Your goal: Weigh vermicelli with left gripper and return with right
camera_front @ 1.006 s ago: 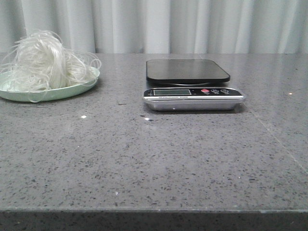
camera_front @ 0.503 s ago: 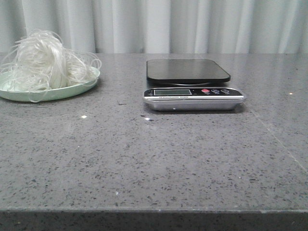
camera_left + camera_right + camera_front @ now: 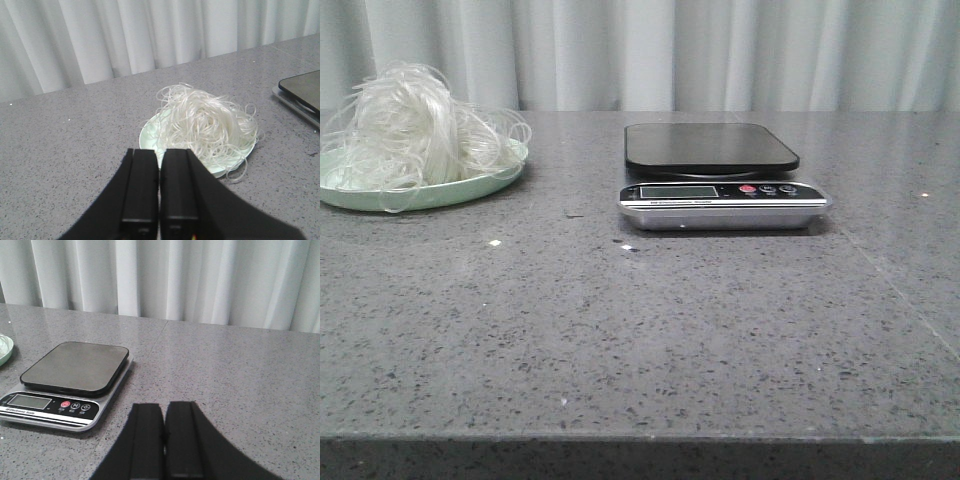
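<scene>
The vermicelli (image 3: 415, 125) is a fluffy tangle of thin white strands heaped on a pale green plate (image 3: 440, 193) at the back left of the table. It also shows in the left wrist view (image 3: 205, 122) on the plate (image 3: 149, 135). A kitchen scale (image 3: 715, 175) with a bare black platform stands at the back centre, and shows in the right wrist view (image 3: 70, 380). My left gripper (image 3: 159, 152) is shut and empty, short of the plate. My right gripper (image 3: 164, 407) is shut and empty, to the right of the scale. Neither arm shows in the front view.
The grey speckled table (image 3: 640, 330) ends at a front edge near the bottom of the front view. White curtains (image 3: 670, 50) hang behind it. A few small crumbs (image 3: 494, 243) lie on the table in front of the plate and scale.
</scene>
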Controlling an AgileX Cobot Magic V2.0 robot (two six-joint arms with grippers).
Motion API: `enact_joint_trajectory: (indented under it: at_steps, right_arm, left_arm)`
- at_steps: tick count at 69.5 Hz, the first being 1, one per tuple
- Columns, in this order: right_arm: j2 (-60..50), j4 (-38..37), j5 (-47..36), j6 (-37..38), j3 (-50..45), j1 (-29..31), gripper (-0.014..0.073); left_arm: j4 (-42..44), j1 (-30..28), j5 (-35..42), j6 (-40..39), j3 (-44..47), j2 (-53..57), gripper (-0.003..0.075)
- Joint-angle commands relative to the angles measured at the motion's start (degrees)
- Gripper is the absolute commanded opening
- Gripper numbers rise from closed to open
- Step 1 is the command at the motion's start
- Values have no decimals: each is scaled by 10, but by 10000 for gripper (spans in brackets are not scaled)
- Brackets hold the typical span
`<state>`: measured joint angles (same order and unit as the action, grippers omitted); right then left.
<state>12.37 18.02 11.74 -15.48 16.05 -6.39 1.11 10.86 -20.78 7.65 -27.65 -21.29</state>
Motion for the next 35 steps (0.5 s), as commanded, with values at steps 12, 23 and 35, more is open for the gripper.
enact_joint_trajectory:
  at_steps: [12, 23, 35]
  right_arm:
    - [4, -4, -46, -5, 14, 3, 151]
    - [4, -4, -46, -5, 14, 3, 151]
    - [4, -4, -46, -5, 14, 3, 151]
  left_arm:
    - [-40, -60, 110, -5, 33, 29, 136]
    - [-47, -92, 163, -5, 117, 98, 136]
    - [-47, -98, 168, -5, 209, 180, 136]
